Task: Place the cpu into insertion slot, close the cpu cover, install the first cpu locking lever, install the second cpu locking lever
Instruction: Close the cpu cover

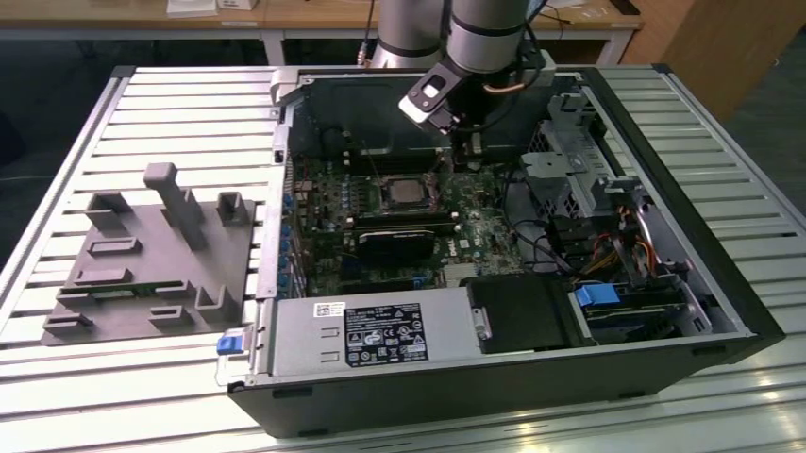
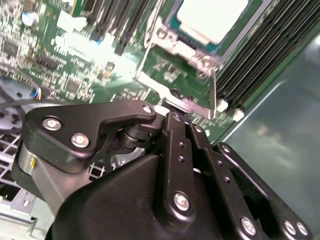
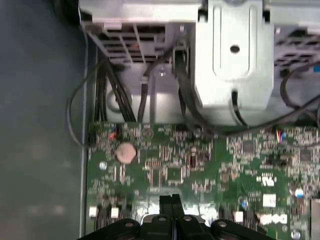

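Small flat silvery-grey cpu [image 2: 212, 17] sits in the shiny-rimmed insertion slot [image 1: 376, 194]: light, stiff, likely fragile, best held by its edges; black gripper [image 3: 171, 199] just beside the slot, fingers pinched together, empty

The arm [image 1: 485, 38] was smooth silver-grey tubing; its gripper [image 2: 171, 117] was matte black — jointed flat links pinned with silver screws.

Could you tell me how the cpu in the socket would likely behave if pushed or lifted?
The cpu looks like a thin flat square with a metal top, so it is probably stiff, light and unlikely to roll. The cpu cover frames its edges, so a sideways push would likely not shift it. Its smooth top may be slippery to grip.
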Controlling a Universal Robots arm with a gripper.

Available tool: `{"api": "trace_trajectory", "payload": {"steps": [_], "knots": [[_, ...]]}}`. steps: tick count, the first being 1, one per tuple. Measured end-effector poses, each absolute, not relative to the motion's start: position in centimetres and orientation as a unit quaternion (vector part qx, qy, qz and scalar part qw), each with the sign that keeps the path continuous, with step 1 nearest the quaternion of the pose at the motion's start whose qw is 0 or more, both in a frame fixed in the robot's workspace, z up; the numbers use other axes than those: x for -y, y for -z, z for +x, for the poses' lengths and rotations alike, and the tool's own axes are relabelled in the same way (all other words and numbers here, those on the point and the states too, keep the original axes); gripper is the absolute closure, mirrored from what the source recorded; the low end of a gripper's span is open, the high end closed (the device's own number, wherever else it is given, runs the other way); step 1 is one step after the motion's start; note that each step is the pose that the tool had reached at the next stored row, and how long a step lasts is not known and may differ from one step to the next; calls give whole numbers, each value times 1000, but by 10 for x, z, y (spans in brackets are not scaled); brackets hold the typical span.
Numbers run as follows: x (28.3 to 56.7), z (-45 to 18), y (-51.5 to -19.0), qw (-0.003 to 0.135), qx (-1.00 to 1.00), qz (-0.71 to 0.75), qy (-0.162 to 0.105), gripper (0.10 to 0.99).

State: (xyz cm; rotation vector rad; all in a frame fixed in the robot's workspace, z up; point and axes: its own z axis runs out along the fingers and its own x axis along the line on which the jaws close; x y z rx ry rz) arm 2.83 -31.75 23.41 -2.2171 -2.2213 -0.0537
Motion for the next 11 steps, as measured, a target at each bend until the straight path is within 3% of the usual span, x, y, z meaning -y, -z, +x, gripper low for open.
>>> {"api": "trace_trajectory", "payload": {"steps": [11], "knots": [[317, 1, -234, 2, 708, -706, 18, 980]]}}
